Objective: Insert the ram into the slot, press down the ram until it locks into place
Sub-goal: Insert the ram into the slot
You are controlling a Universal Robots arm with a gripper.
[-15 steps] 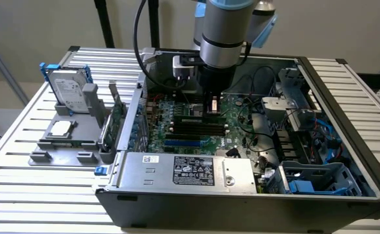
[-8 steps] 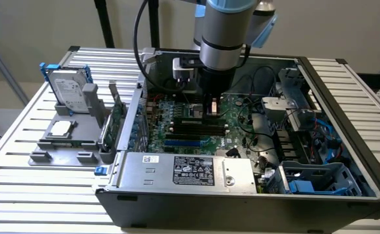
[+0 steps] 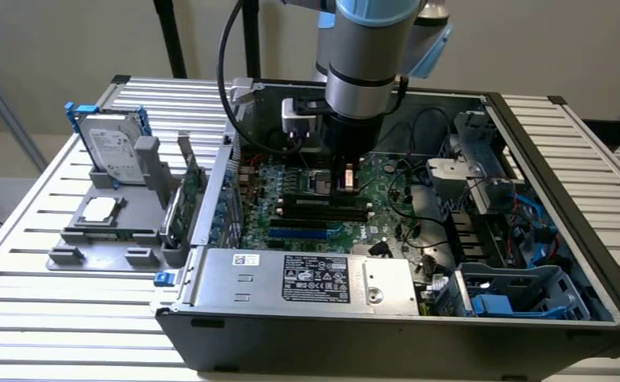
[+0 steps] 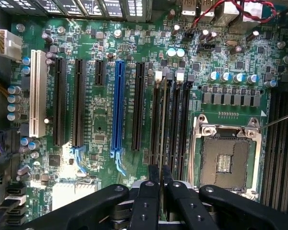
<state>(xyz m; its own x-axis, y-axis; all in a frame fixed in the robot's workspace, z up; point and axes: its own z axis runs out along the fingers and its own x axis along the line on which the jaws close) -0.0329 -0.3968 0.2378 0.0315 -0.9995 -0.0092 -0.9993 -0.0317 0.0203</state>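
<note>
My gripper (image 3: pixel 344 188) reaches down into the open computer case over the motherboard (image 4: pixel 101 124). In the wrist view its two black fingers (image 4: pixel 152 178) sit close together, and the gripper (image 4: pixel 160 167) is shut on the ram (image 4: pixel 162 125). The ram appears edge-on there, as a thin strip. It stands on edge along the outermost black memory slot (image 4: pixel 157 103), lined up with that slot's white end clip (image 4: pixel 158 75). Whether the ram is seated in the slot is hidden. In the exterior view a pale strip shows on the gripper.
Parallel black memory slots (image 4: pixel 176 115) lie beside the ram, with the open CPU socket (image 4: pixel 225 160) past them. A blue slot (image 4: pixel 118 110) and black expansion slots (image 4: pixel 139 105) lie on the other side. The power supply (image 3: pixel 304 274), a drive cage (image 3: pixel 516 290) and cables (image 3: pixel 421 231) crowd the case. A hard drive (image 3: pixel 113 151) and an upright green card (image 3: pixel 191 203) stand outside on a grey fixture.
</note>
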